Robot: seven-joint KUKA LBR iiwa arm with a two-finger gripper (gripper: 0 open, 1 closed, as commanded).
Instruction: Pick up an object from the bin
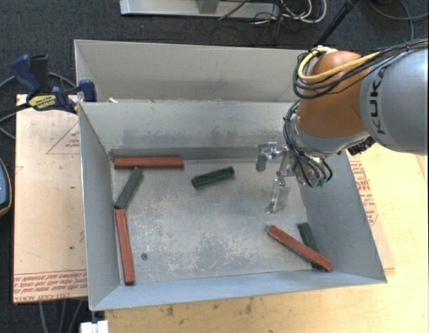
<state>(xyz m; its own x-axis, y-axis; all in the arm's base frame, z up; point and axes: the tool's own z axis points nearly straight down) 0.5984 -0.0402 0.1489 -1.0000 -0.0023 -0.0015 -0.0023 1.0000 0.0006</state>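
Observation:
My gripper (270, 180) hangs over the right half of the bin, above bare floor, open with nothing between its metal fingers (276, 197). A short dark green block (213, 177) lies to its left, apart from it. Toward the front right corner, below the gripper, a red-brown bar (299, 248) lies slantwise. A small dark green block (308, 235) rests against that bar's far side.
By the back wall on the left lies a red-brown bar (148, 162). A dark green bar (129, 187) slants below it. Another red-brown bar (124, 246) runs along the left wall. The arm with its orange cover reaches in from the right.

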